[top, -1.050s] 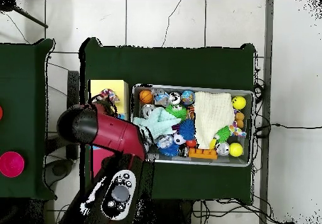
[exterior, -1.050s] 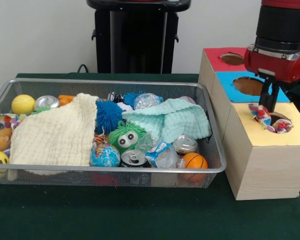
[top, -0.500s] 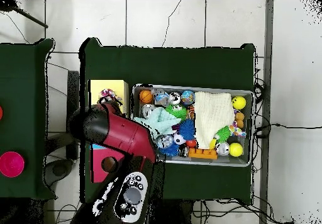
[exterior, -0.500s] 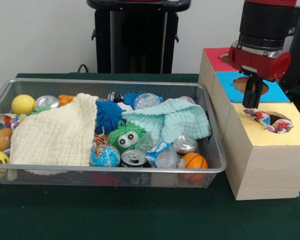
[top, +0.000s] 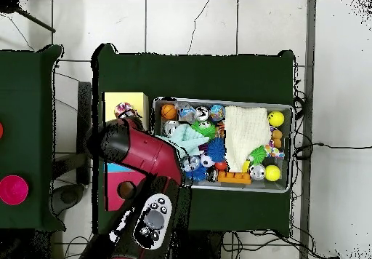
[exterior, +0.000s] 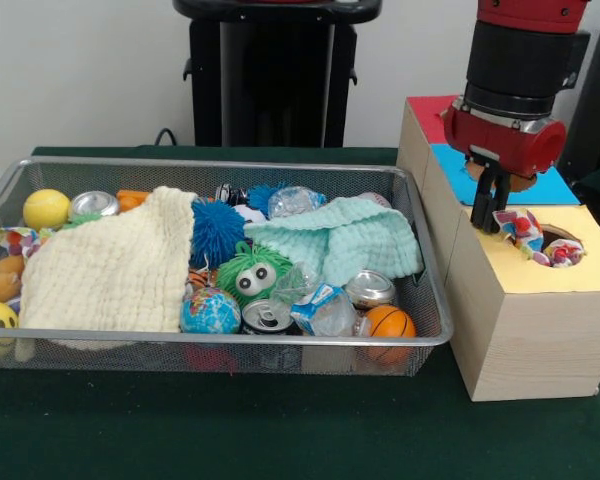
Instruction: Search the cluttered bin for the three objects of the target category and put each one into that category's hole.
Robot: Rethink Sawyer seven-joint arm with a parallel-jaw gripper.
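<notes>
My gripper (exterior: 490, 208) hangs over the left end of the yellow box top (exterior: 540, 278), closed and holding nothing. Just to its right a multicoloured patterned soft piece (exterior: 533, 238) lies half in the yellow box's round hole, touching the fingers. In the overhead view the red arm (top: 138, 150) covers the gripper, and the patterned piece (top: 125, 111) shows on the yellow box (top: 116, 100). The wire bin (exterior: 130, 340) holds a cream cloth (exterior: 110, 265), a mint cloth (exterior: 345, 240), a green fuzzy toy with eyes (exterior: 252, 275), balls and cans.
Behind the yellow box stand a blue-topped section (exterior: 452, 165) and a red-topped one (exterior: 430, 115), each with a hole. In the bin lie a basketball (exterior: 390, 322), a globe ball (exterior: 210, 312), a blue spiky ball (exterior: 215, 230) and a yellow ball (exterior: 46, 208).
The gripper has moved left, off the yellow hole toward the bin side of the box. The patterned piece stays behind in the hole.
</notes>
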